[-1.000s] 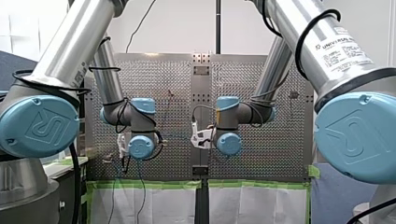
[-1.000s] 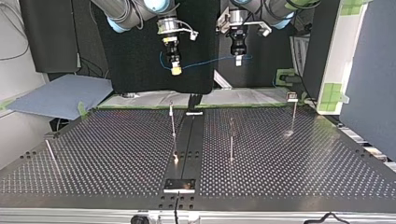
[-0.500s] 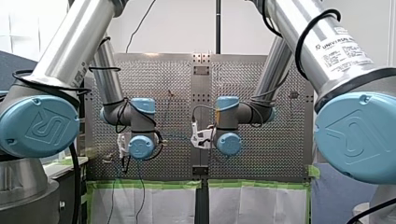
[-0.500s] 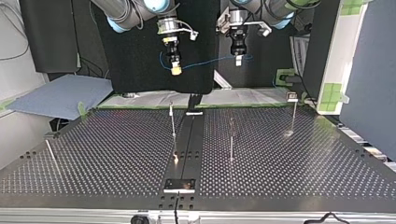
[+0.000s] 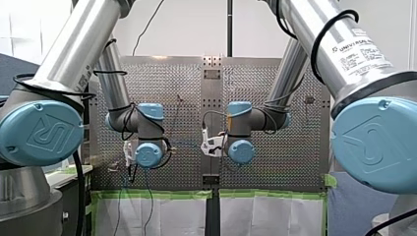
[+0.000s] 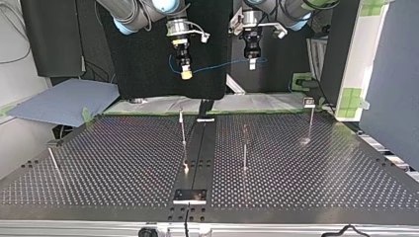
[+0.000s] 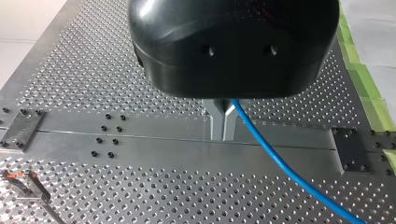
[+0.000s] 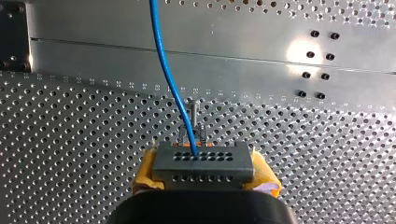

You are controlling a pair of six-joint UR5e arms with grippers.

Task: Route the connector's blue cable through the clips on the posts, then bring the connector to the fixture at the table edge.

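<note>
Nothing has shifted since earlier. Only right wrist view shows right gripper point(image 8: 204, 171) pinching the connector point(image 8: 204, 161) in yellow pads point(image 8: 146, 171). Left wrist view shows left gripper point(image 7: 223, 128) fingers point(image 7: 215, 122) pressed together on blue cable point(image 7: 280, 161), over the table point(image 7: 70, 70).

Bright, even indoor light, white glare patch on the perforated table point(image 8: 299, 50), soft faint shadows

White wall point(image 5: 187, 24) behind perforated table point(image 6: 321, 173), green tape point(image 5: 162, 194) along edge, blue-grey sheet point(image 6: 59, 101) beside it.
</note>
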